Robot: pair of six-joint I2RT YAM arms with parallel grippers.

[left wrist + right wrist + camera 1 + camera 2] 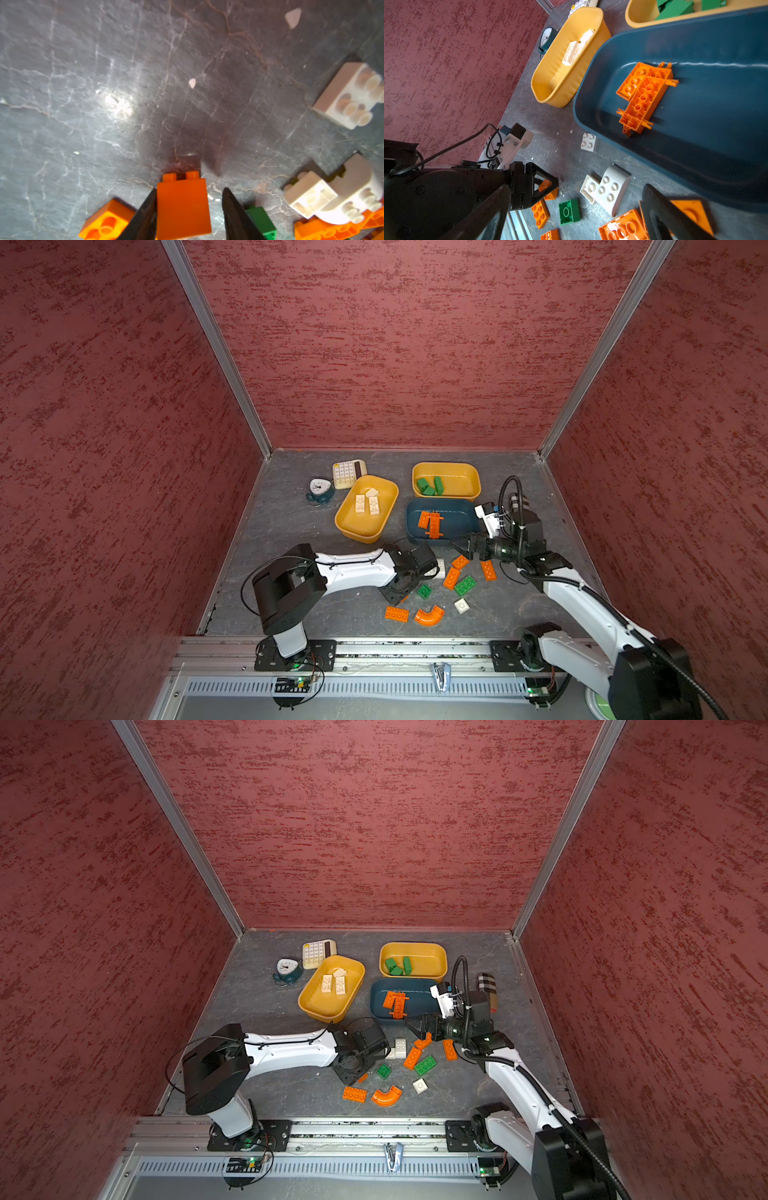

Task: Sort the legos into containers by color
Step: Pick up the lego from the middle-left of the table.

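The left gripper [190, 190] straddled a small orange plastic studded brick [182, 207], jaws apart, one touching it, toward the grey table's [83, 83] front edge.

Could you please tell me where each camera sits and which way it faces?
Top views: overhead at the front, looking down on the table; left arm and right arm show.
Left wrist: on that arm, facing down at the orange brick inside the left gripper.
Right wrist: on its arm, facing the teal tray; open right gripper shows.
Shared: both wrist views show that brick.
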